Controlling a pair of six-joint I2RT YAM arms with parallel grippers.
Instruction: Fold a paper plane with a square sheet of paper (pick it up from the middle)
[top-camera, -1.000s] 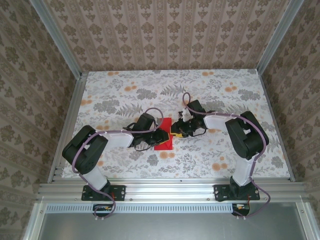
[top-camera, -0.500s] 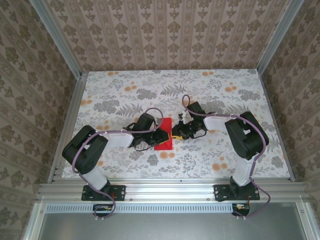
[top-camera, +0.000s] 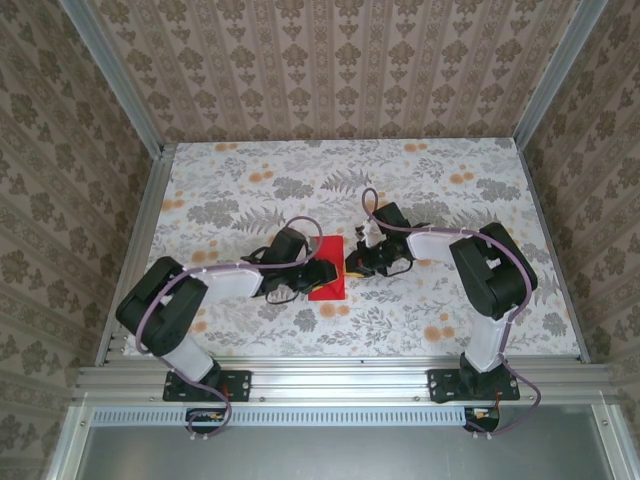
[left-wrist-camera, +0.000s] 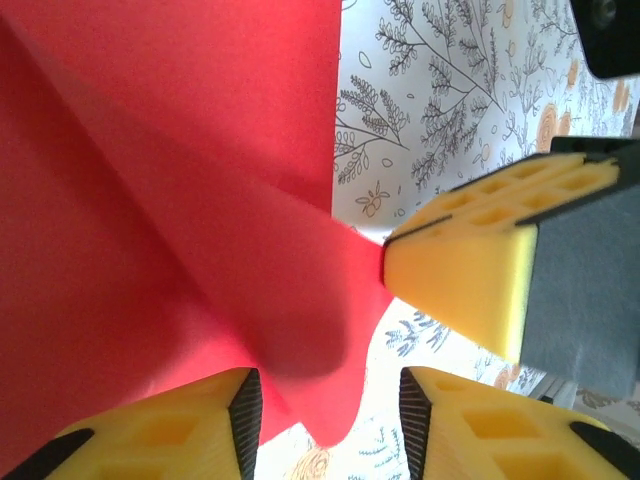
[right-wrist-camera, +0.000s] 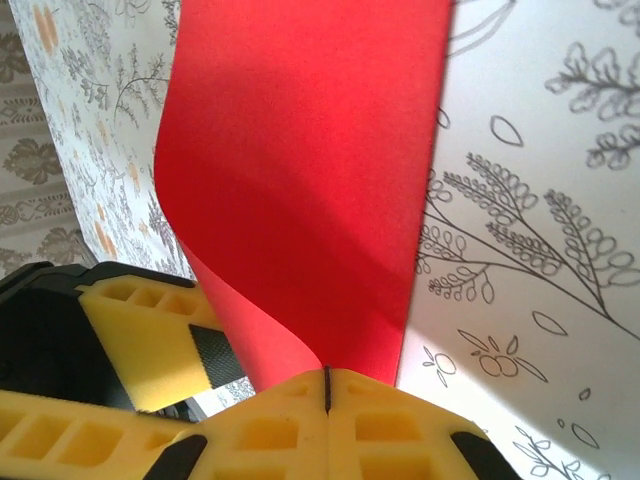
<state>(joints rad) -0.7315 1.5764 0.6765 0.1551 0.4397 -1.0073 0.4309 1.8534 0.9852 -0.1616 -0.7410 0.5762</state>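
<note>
Right claw (right-wrist-camera: 327, 395) pinches the square sheet of paper (right-wrist-camera: 310, 150); left claw (left-wrist-camera: 320, 425) gapes at its corner

Top cam's high at the near edge, looking down over the whole table (top-camera: 450, 190). Wrist cams are both jammed close on the same paper (right-wrist-camera: 320, 150), opposite sides.

square sheet of paper (top-camera: 330, 290): on table (top-camera: 450, 200), between grippers
left gripper (top-camera: 320, 272): over sheet's left side
right gripper (top-camera: 350, 266): at sheet's right edge
</note>
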